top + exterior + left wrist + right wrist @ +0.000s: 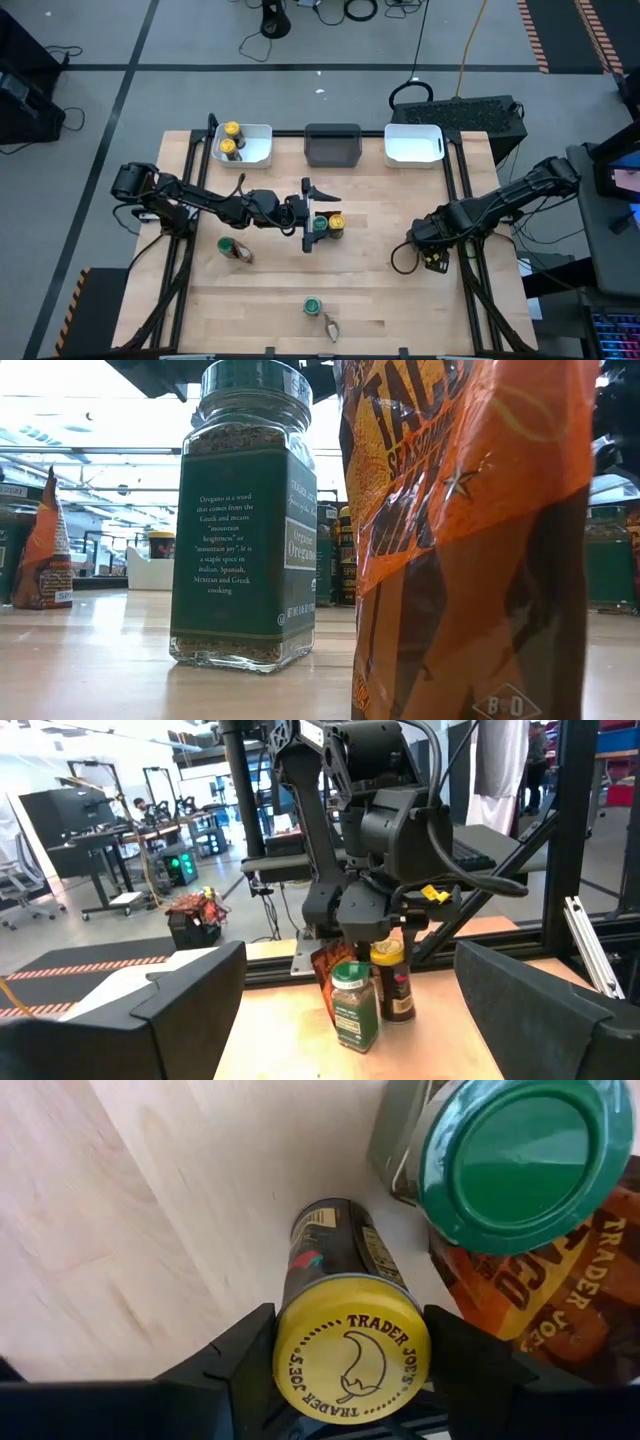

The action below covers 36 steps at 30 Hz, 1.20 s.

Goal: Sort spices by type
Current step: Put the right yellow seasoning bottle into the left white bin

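Three bins (332, 144) line the surface's (400, 300) far edge; two jars (231, 138) in the left one, others mid-surface and near the front edge.

From above, the right gripper (432, 260) sits tucked under its own wrist, and I cannot see what lies beneath it. At table height the orange packet (470, 540) crowds the lens, cut off top and bottom, and hides most of what stands behind it. The green-lidded jar (245, 520) loses the top of its lid at the edge, and the jars behind (335, 555) are too blurred to read.
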Each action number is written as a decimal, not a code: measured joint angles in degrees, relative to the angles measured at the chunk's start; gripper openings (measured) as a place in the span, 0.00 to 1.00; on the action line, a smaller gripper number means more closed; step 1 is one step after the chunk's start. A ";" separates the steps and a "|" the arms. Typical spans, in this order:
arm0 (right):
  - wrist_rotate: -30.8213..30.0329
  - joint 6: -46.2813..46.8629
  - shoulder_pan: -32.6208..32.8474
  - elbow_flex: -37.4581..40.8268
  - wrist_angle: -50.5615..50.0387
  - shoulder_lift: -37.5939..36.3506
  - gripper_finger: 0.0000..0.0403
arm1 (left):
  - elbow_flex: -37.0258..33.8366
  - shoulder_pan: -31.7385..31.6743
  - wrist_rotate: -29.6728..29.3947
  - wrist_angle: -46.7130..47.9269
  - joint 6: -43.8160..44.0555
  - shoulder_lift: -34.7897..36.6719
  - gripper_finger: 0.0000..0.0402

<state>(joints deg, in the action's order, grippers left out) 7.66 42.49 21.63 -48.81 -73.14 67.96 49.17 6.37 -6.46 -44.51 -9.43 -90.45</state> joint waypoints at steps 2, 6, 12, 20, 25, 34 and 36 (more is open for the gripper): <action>0.24 -0.32 0.01 -0.49 0.00 0.02 0.50 | 0.00 0.02 0.00 -0.02 0.00 0.00 0.89; 0.24 -1.21 0.01 -3.23 0.02 0.02 0.50 | 0.00 0.00 -0.01 -0.02 0.00 0.00 0.89; 0.17 -1.61 0.01 -9.30 -0.99 0.02 0.50 | 0.00 0.00 0.00 -0.02 0.00 0.00 0.89; -0.42 -3.25 -0.01 -17.72 -0.69 0.02 0.50 | 0.00 0.00 -0.01 -0.02 0.00 0.00 0.89; -4.57 -8.92 -1.27 -21.84 -0.31 0.02 0.50 | 0.00 0.00 -0.04 1.93 0.11 0.46 0.89; -8.05 -26.17 -9.21 -25.51 6.56 0.20 0.50 | -0.02 0.10 -8.58 18.15 4.62 9.52 0.89; -7.97 -30.52 -11.74 -25.51 9.46 0.20 0.50 | -0.02 0.13 -9.82 21.61 4.65 12.22 0.89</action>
<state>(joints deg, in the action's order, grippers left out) -0.31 11.98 9.89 -74.32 -63.69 68.16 49.15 6.50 -16.28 -22.91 -4.78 -78.24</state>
